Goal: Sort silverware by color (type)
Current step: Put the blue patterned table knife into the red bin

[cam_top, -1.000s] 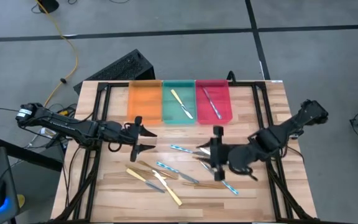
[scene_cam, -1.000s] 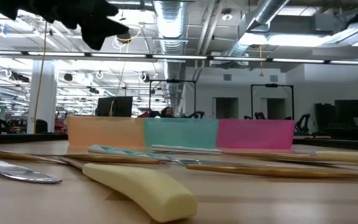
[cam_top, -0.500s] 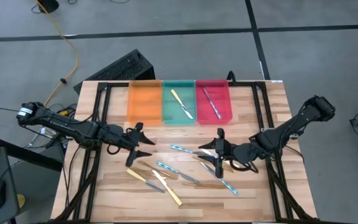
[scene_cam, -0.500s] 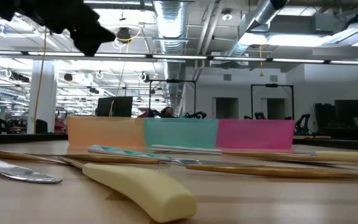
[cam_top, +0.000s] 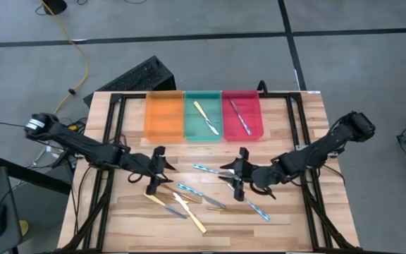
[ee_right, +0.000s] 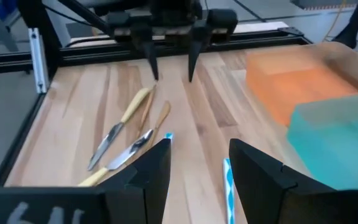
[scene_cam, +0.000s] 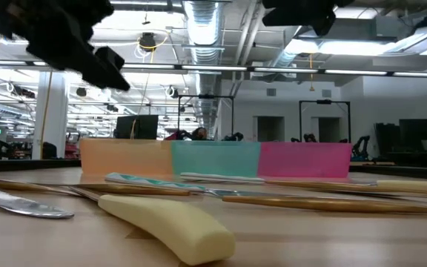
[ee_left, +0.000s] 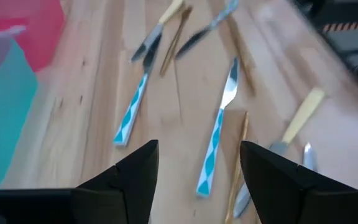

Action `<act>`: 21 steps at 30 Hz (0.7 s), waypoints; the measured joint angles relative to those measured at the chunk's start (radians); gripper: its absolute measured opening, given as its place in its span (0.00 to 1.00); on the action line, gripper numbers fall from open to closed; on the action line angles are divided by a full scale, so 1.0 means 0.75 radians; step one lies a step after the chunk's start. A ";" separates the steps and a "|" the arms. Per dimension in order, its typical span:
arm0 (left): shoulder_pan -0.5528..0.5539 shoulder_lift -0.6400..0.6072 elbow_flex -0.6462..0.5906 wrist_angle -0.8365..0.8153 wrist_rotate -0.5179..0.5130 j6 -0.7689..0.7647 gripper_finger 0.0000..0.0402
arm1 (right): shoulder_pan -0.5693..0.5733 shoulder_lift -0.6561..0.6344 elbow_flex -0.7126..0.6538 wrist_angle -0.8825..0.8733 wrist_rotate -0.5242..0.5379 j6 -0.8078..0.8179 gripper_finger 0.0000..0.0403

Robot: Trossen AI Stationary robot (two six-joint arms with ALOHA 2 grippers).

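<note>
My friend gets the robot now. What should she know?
Left gripper: open, empty, above the loose silverware.
Right gripper: open, empty, over the pile's right end.
Done: one yellow-handled piece in the green tray, one blue-handled piece in the red tray.
Left: the orange tray has nothing in it; all pieces on the table still need sorting.

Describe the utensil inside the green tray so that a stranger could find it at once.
Three plastic trays stand side by side at the far edge of the wooden table. In the middle one, the green tray, lies a single pale yellow-handled knife, set diagonally. The red tray's utensil has a blue-patterned handle instead.
</note>
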 joint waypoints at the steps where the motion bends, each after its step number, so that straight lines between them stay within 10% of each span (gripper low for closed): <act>1: 0.000 0.029 0.000 0.018 0.002 0.004 0.52 | 0.000 0.000 0.000 0.000 0.000 0.000 0.46; 21: 0.003 0.465 0.000 0.443 0.110 0.211 0.52 | -0.026 0.024 0.001 0.034 0.001 0.032 0.46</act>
